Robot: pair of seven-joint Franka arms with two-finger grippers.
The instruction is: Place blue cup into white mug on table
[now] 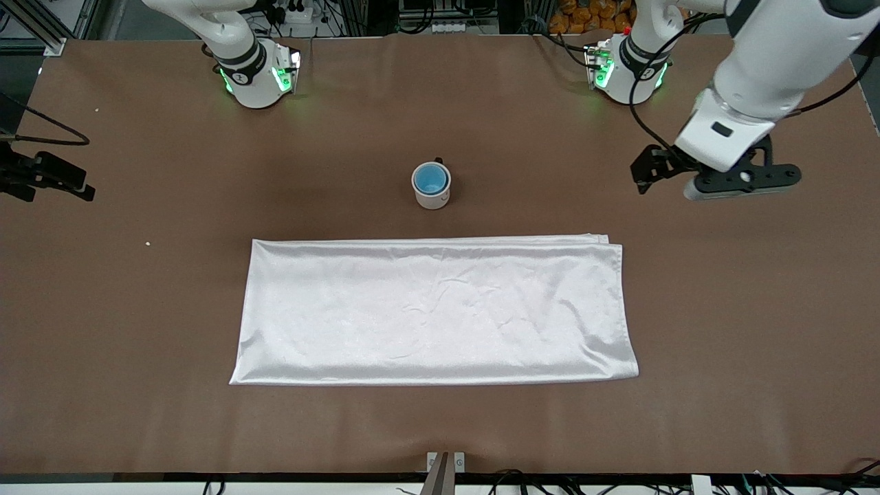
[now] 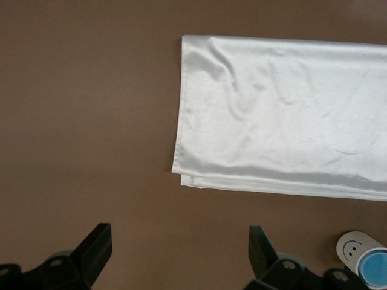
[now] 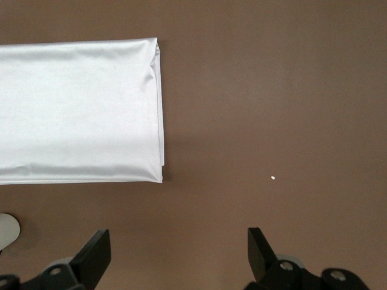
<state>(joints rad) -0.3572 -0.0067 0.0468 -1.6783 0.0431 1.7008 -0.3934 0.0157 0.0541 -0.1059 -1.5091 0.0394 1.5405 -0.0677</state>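
Observation:
The blue cup [image 1: 431, 180] sits upright inside the white mug [image 1: 434, 200], which stands on the brown table [image 1: 756, 309] near its middle, farther from the front camera than the cloth. Both show at the edge of the left wrist view: the mug [image 2: 352, 246] with a smiley mark, the cup [image 2: 375, 269] in it. My left gripper [image 1: 722, 185] hangs open and empty over bare table toward the left arm's end [image 2: 180, 254]. My right gripper [image 1: 48, 180] is open and empty over the right arm's end [image 3: 179, 257]. A sliver of the mug [image 3: 7, 229] shows there.
A folded white cloth [image 1: 433, 309] lies flat, nearer the front camera than the mug; it also shows in the left wrist view [image 2: 284, 115] and the right wrist view [image 3: 78, 112]. A small white speck [image 3: 273, 177] lies on the table toward the right arm's end.

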